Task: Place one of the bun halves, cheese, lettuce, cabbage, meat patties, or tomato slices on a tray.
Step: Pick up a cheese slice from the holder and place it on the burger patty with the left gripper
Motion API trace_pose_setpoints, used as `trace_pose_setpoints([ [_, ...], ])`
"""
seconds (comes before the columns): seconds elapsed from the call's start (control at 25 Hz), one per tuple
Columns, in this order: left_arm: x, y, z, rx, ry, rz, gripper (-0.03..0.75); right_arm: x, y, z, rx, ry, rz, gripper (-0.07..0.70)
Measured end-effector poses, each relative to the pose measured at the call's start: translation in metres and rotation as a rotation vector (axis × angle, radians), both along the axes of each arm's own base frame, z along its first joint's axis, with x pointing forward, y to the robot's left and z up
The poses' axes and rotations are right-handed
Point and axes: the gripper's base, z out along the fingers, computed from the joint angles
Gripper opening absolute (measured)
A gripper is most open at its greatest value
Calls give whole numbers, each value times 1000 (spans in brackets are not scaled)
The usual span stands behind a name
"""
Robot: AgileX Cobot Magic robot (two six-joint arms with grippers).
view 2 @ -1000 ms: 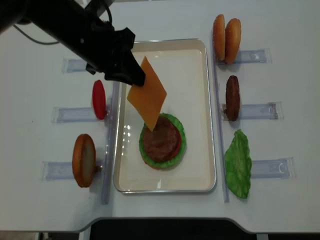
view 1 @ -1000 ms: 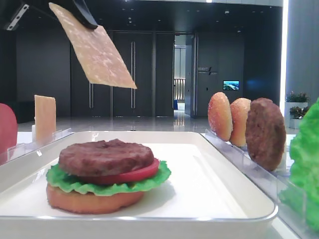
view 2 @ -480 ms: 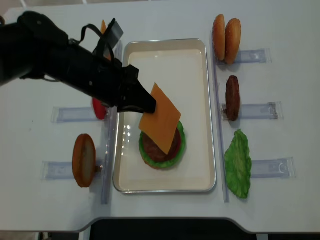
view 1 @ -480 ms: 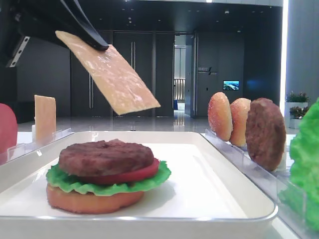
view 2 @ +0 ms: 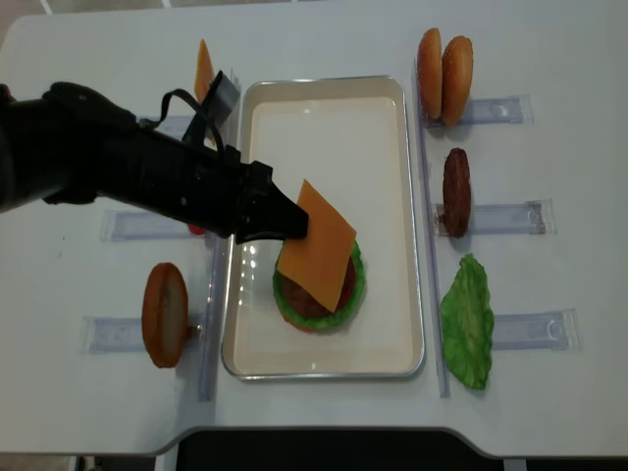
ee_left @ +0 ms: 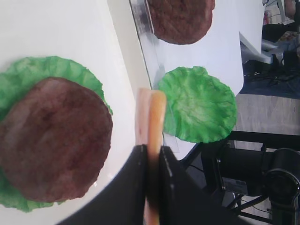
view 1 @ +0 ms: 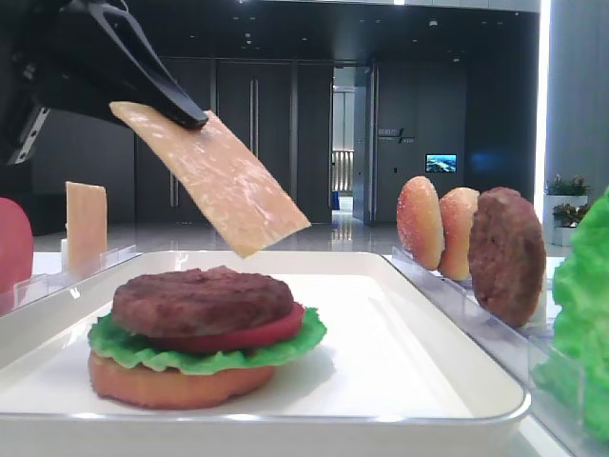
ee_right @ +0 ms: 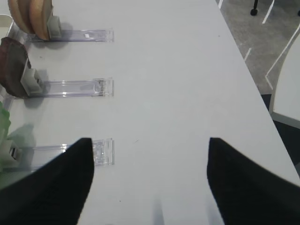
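Observation:
My left gripper (view 2: 287,224) (view 1: 187,116) (ee_left: 152,157) is shut on the edge of a thin pale-orange cheese slice (view 2: 319,245) (view 1: 224,186) (ee_left: 155,115). The slice hangs tilted in the air just above a stack in the white tray (view 2: 324,118) (view 1: 400,362). That stack is a dark patty (view 1: 200,297) (ee_left: 51,138) on a tomato slice, ruffled lettuce (view 1: 285,345) (view 2: 356,283) and a bun half (view 1: 171,383). In the right wrist view my right gripper (ee_right: 150,161) is open over bare table, nothing between its fingers (ee_right: 70,180).
Clear racks flank the tray. The left ones hold a second cheese slice (view 2: 203,67), a tomato slice (view 1: 11,246) and a bun half (view 2: 164,314). The right ones hold two bun halves (view 2: 444,64), a patty (view 2: 456,191) and a lettuce leaf (view 2: 468,319).
My left arm has carried the cheese down and forward from above the tray's far end to over the stack. The slice now lies flatter. The right gripper shows in no earlier frame.

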Motion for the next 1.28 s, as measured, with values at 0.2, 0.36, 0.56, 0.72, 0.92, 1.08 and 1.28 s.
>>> trace_pose_setpoints([
  [0.2, 3, -1, -11, 10, 27, 1, 34, 0, 0, 0, 0, 0, 0, 485],
  [0.36, 5, -1, -19, 19, 48, -2, 34, 0, 0, 0, 0, 0, 0, 485],
  [0.56, 5, -1, -21, 22, 52, -3, 34, 0, 0, 0, 0, 0, 0, 485],
  [0.72, 5, 0, -23, 45, 42, -11, 34, 0, 0, 0, 0, 0, 0, 485],
  [0.92, 7, 2, -25, 73, 23, -2, 34, 0, 0, 0, 0, 0, 0, 485],
  [1.08, 8, 3, -26, 99, 7, 1, 34, 0, 0, 0, 0, 0, 0, 485],
  [1.28, 10, 4, -27, 112, -6, 16, 34, 0, 0, 0, 0, 0, 0, 485],
])
